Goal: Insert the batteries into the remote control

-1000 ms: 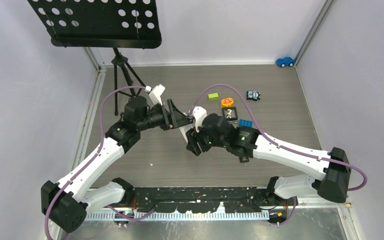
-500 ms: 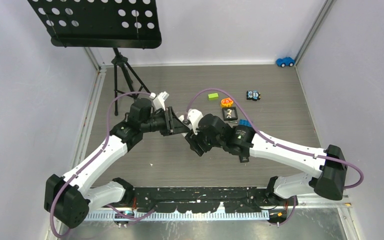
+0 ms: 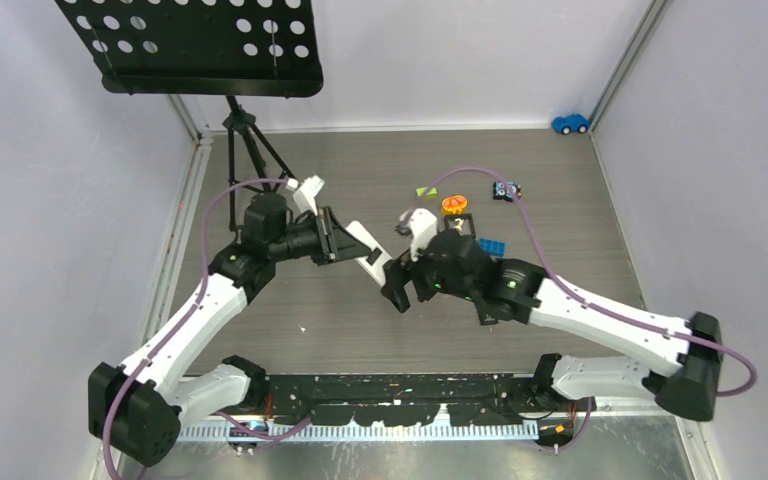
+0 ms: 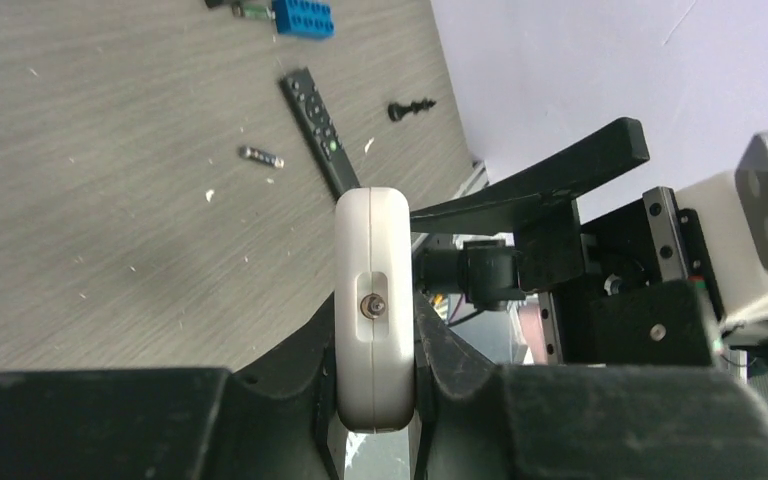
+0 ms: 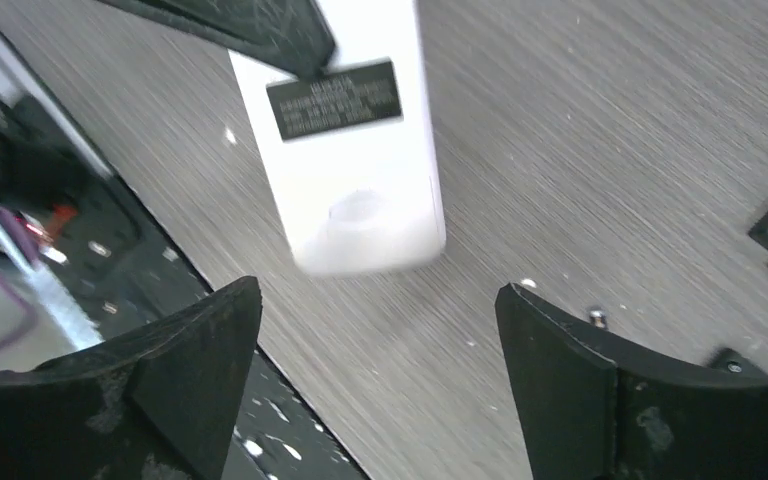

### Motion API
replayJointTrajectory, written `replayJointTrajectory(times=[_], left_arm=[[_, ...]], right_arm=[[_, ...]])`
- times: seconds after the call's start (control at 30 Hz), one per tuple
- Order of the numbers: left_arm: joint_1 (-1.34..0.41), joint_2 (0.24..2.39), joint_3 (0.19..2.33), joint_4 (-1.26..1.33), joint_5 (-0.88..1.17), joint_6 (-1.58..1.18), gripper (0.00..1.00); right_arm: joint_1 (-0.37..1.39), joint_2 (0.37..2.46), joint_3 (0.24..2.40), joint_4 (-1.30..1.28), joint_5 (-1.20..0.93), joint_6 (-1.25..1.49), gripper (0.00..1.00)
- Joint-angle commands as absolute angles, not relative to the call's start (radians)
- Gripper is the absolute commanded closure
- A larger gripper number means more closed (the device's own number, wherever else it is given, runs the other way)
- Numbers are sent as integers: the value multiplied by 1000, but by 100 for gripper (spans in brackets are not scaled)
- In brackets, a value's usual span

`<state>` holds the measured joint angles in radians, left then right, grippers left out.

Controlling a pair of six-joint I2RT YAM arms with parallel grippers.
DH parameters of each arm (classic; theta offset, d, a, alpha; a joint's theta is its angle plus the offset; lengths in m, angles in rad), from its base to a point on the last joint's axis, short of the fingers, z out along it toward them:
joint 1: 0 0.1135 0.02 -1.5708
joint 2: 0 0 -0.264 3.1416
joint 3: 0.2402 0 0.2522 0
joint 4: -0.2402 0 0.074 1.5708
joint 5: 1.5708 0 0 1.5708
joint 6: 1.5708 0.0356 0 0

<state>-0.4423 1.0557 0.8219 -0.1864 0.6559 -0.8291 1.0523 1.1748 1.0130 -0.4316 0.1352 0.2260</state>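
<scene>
From above, the left gripper [image 3: 336,240] is clamped on the middle of the white remote [image 3: 365,246], at mid-frame over the grey tabletop [image 3: 310,310]. The remote slants toward the lower right, its lower end just beside the right gripper [image 3: 397,278]. A music stand [image 3: 192,45] fills the upper left, and a blue toy car [image 3: 570,123] sits in the far upper right corner.

In the left wrist view the remote stands end-on at the centre, squeezed between the two black fingers [image 4: 440,350] and lifted off the tabletop. Beyond it, in the upper left of the frame, a slim dark battery [image 4: 261,156] lies alone on the wood, near a black remote [image 4: 317,122] — apart from it, not touching. A blue brick [image 4: 303,17] sits at the top edge.

In the right wrist view the gripper's fingers [image 5: 190,345] stand wide apart at the bottom corners, released — nothing between them. The white remote's end, with a black label [image 5: 334,98], hangs at upper centre ahead of them, untouched.
</scene>
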Motion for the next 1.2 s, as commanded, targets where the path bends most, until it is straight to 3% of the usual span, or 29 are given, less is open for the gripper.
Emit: replayJointTrajectory(times=[0.0, 0.23, 0.6, 0.7, 0.93, 1.17], left_arm=[[-378, 976, 829, -87, 697, -806, 100], [-335, 935, 818, 63, 759, -898, 100], [-331, 931, 776, 284, 831, -1117, 100], [-331, 927, 771, 288, 833, -1137, 100], [-320, 929, 755, 312, 829, -1237, 100], [-261, 939, 707, 458, 820, -1383, 100]], right_arm=[[1028, 979, 904, -163, 81, 433, 4], [960, 833, 690, 202, 176, 941, 0], [959, 959, 603, 608, 134, 1219, 8], [958, 1007, 634, 613, 99, 1217, 21], [954, 1018, 615, 627, 104, 1189, 66], [928, 999, 467, 794, 80, 1158, 84]])
